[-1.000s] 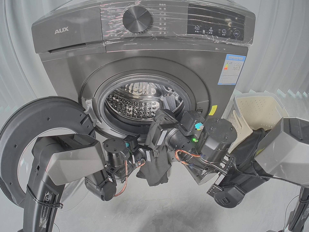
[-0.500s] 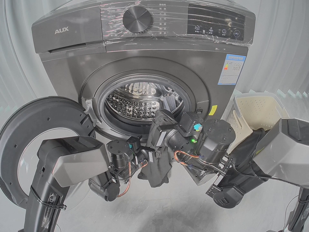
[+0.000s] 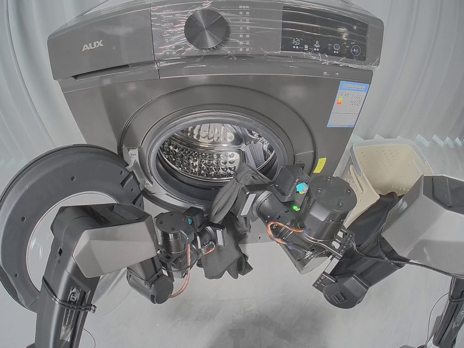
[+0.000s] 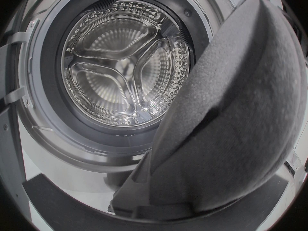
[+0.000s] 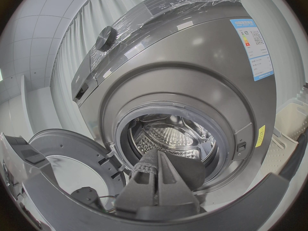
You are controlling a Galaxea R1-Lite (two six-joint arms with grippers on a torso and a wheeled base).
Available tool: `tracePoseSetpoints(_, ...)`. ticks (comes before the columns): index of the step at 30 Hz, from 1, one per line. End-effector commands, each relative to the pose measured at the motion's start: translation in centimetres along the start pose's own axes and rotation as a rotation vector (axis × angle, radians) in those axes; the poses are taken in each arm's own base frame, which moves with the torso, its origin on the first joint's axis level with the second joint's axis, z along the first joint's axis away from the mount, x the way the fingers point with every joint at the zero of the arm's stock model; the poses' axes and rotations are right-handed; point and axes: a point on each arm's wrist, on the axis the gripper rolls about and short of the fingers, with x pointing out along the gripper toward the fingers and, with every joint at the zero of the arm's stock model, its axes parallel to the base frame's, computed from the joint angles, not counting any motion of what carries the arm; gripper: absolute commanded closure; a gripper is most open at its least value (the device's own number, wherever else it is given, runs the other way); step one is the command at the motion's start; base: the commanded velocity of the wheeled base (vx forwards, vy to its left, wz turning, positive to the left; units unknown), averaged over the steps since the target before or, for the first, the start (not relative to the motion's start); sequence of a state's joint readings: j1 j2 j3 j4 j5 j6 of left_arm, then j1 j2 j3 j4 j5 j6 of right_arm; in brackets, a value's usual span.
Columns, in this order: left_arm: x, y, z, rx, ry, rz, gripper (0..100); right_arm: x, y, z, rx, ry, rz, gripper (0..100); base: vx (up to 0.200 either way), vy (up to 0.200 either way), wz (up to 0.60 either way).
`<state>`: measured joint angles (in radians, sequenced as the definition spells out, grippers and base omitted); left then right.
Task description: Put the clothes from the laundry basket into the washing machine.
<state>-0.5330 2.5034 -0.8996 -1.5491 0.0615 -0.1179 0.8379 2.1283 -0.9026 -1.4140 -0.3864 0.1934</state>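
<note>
A dark grey garment (image 3: pixel 226 208) hangs in front of the washing machine's (image 3: pixel 217 88) open drum (image 3: pixel 212 155), its top bunched at the lower rim of the opening. My right gripper (image 3: pixel 240 192) is shut on the garment's upper part, and its fingers (image 5: pixel 150 183) are pressed together with cloth (image 5: pixel 189 170) at the tips. Lower down, my left gripper (image 3: pixel 220 238) is shut on the hanging part. There the cloth (image 4: pixel 231 113) drapes over it and hides most of the fingers. The drum (image 4: pixel 122 64) looks bare inside.
The round door (image 3: pixel 63 180) stands swung open at the left, beside my left arm. A cream laundry basket (image 3: pixel 386 165) stands right of the machine, with dark cloth (image 3: pixel 374 218) over its near edge. Bare floor lies below the arms.
My right gripper has kept holding the garment's top at the drum's lower rim, where it now bunches. My left gripper shifted slightly left, and the hanging end followed.
</note>
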Motion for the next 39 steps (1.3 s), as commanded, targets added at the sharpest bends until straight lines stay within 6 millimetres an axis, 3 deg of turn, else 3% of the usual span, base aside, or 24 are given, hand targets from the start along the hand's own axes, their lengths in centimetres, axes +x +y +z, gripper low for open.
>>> tracePoseSetpoints(1,-2.8,-0.3,2.4,0.005,0.016,-0.012,100,0.5,-1.8,0.7,-0.008,-0.016,-0.048,100,0.0,0.0,0.0)
tracePoseSetpoints(2,-2.9,-0.3,2.5,0.006,0.017,-0.013,100,0.5,-1.9,0.7,-0.008,-0.017,-0.049,100,0.0,0.0,0.0)
tracePoseSetpoints(5,-6.3,-0.8,3.9,0.023,0.061,-0.056,100,0.9,-3.2,1.0,-0.014,-0.026,-0.083,100,0.0,0.0,0.0)
tracePoseSetpoints(10,-10.2,-0.9,5.9,0.039,0.084,-0.127,100,1.1,-3.9,1.4,-0.017,-0.036,-0.102,100,0.0,0.0,0.0)
tracePoseSetpoints(15,-12.7,-0.7,7.5,0.035,0.078,-0.186,100,1.0,-4.7,2.0,-0.02,-0.044,-0.122,100,0.0,0.0,0.0)
tracePoseSetpoints(23,-14.8,-1.1,7.9,0.032,0.102,-0.276,100,0.8,-4.7,2.1,-0.02,-0.046,-0.116,100,0.0,0.0,0.0)
tracePoseSetpoints(31,-12.7,-0.6,5.0,0.029,0.184,-0.25,100,0.5,-3.4,2.7,-0.008,-0.068,-0.077,100,0.0,0.0,0.0)
tracePoseSetpoints(32,-12.4,-0.5,4.8,0.029,0.187,-0.247,0,0.5,-3.3,2.7,-0.008,-0.068,-0.076,100,0.0,0.0,0.0)
tracePoseSetpoints(39,-8.9,1.0,1.6,0.02,0.223,-0.197,0,0.0,-1.9,2.4,-0.006,-0.057,-0.037,100,0.0,0.0,0.0)
